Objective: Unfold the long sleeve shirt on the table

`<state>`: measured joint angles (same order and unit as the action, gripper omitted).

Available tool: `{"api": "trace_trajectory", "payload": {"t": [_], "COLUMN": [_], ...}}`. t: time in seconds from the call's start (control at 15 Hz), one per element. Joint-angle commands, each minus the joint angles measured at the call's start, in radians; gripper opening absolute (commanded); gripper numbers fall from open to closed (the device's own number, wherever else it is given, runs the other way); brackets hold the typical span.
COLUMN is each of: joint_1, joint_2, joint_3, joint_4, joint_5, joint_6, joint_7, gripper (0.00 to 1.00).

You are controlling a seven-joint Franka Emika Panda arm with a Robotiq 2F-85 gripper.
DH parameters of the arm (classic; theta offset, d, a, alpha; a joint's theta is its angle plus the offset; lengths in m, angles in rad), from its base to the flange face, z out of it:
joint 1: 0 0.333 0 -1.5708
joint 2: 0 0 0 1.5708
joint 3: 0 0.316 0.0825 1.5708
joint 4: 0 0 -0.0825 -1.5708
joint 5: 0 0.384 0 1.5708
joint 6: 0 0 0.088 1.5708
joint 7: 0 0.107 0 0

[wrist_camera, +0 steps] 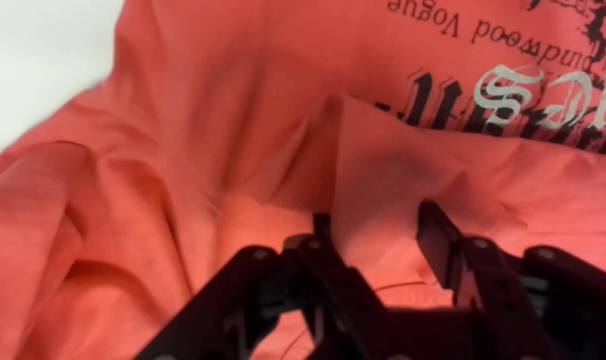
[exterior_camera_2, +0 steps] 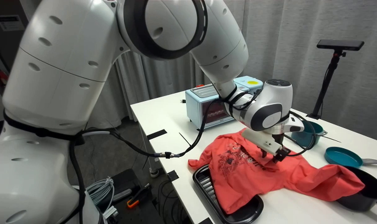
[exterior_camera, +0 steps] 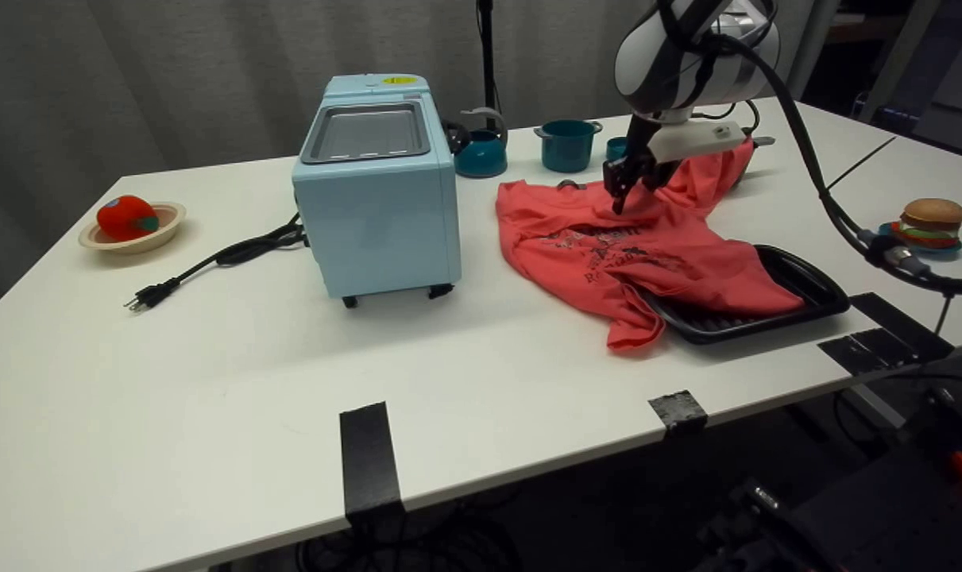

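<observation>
The shirt (exterior_camera_2: 260, 182) is sprawled on the table (exterior_camera: 210, 381), long axis kinda running tray (exterior_camera_2: 250, 211) to black pot (exterior_camera_2: 367, 194), one sleeve (exterior_camera_2: 331, 183) pointing potward. Gripper (wrist_camera: 374, 214) has its fingers (wrist_camera: 436, 240) apart, shirt visible between.

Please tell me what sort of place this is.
Probably a robotics lab: there is a robot arm over a tape-marked white table, a pole-mounted device, and grey curtains behind.

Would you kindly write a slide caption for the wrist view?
Open hand over a rumpled red shirt, its print upside down.
</observation>
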<state>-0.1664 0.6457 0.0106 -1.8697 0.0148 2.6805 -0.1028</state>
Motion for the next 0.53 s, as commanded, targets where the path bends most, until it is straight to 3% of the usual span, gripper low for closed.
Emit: {"api": "trace_trajectory", "payload": {"t": [0.0, 0.13, 0.2, 0.47], "joint_1": [0.003, 0.023, 0.029, 0.065], "joint_2": [0.002, -0.017, -0.028, -0.086], "joint_3": [0.006, -0.003, -0.002, 0.008], "joint_4": [0.024, 0.011, 0.003, -0.036], "joint_5": [0.008, -0.013, -0.021, -0.06], "joint_6": [-0.01, -0.002, 0.004, 0.018], "joint_7": [-0.027, -0.024, -0.029, -0.057], "gripper": [0.18, 0.03, 0.0, 0.01]}}
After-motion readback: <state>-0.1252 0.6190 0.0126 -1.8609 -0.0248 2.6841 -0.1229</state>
